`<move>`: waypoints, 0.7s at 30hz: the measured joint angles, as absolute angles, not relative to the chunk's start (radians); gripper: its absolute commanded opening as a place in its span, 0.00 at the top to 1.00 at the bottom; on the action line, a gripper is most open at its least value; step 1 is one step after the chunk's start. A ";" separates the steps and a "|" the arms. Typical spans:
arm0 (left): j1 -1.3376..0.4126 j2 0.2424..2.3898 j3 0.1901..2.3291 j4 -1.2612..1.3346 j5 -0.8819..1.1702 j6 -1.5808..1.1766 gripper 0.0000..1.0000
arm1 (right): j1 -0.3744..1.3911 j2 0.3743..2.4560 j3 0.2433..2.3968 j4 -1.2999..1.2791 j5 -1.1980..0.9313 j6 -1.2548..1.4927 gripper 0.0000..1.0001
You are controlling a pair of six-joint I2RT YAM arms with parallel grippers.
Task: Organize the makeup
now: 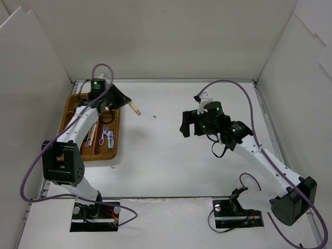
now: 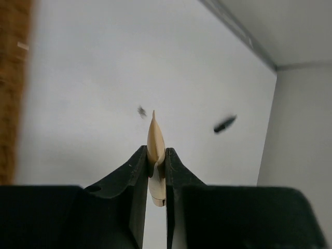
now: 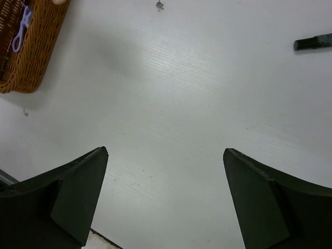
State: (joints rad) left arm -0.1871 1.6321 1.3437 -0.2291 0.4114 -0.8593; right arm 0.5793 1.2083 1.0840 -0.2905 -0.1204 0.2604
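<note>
Left claw (image 2: 154, 151): shut narrow on the wooden sticks (image 2: 155, 134). In the left wrist view we see the pale tapered end sticking out past the fingertips, and the butt end showing between the black fingers.

From the top camera, the left claw (image 1: 126, 102) hangs off the far right corner of the wicker tray (image 1: 98, 157). The wooden sticks (image 1: 136, 109) jut out rightward over bare worktop (image 1: 166, 166), so they are held aloft and not in any compartment.

Right claw (image 3: 165, 151): spread wide with nothing between the fingers, only white worktop beneath. From above we place the right claw (image 1: 188, 124) right of the middle of the worktop, well apart from the tray.

The tray sits at the left side of the worktop. We make out the purple curler (image 1: 107, 136) in a right-hand compartment, and thin pencil-like pieces (image 1: 92, 134) in the one beside it. The left arm hides the far compartments, so we cannot tell their contents. The right wrist view catches the tray's corner (image 3: 36, 49) with the purple curler (image 3: 21, 31) inside.

A dark pencil (image 3: 314, 42) lies loose on the worktop, at the top right edge of the right wrist view. The left wrist view shows the same dark pencil (image 2: 224, 124), blurred, beyond and right of the stick tip.

A small dark speck (image 1: 155, 117) lies on the worktop between the two claws.
</note>
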 measured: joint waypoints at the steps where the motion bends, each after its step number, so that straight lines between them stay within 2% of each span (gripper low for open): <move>1: -0.123 1.626 1.344 -0.228 0.408 -0.862 1.00 | 0.572 1.195 1.084 -0.293 -0.111 0.262 0.09; 7: 0.150 1.659 1.394 -0.231 0.381 -0.892 0.99 | 0.537 1.147 1.065 -0.305 -0.068 0.280 0.08; 16: 0.292 1.928 1.637 -0.244 0.383 -0.921 0.93 | 0.525 1.136 1.053 -0.336 -0.016 0.289 0.08; 19: 0.315 1.997 1.678 -0.251 0.379 -0.924 0.82 | 0.522 1.136 1.053 -0.343 0.001 0.293 0.07; 20: 0.320 2.014 1.686 -0.256 0.376 -0.925 0.70 | 0.519 1.136 1.053 -0.346 0.006 0.295 0.08; 21: 0.325 2.030 1.692 -0.259 0.374 -0.926 0.63 | 0.516 1.136 1.052 -0.350 0.012 0.296 0.07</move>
State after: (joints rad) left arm 0.3248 2.0300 1.6917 -0.2588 0.3740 -0.9260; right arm 0.5163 1.1362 1.0523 -0.3496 0.0124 0.2962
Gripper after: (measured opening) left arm 0.261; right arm 0.924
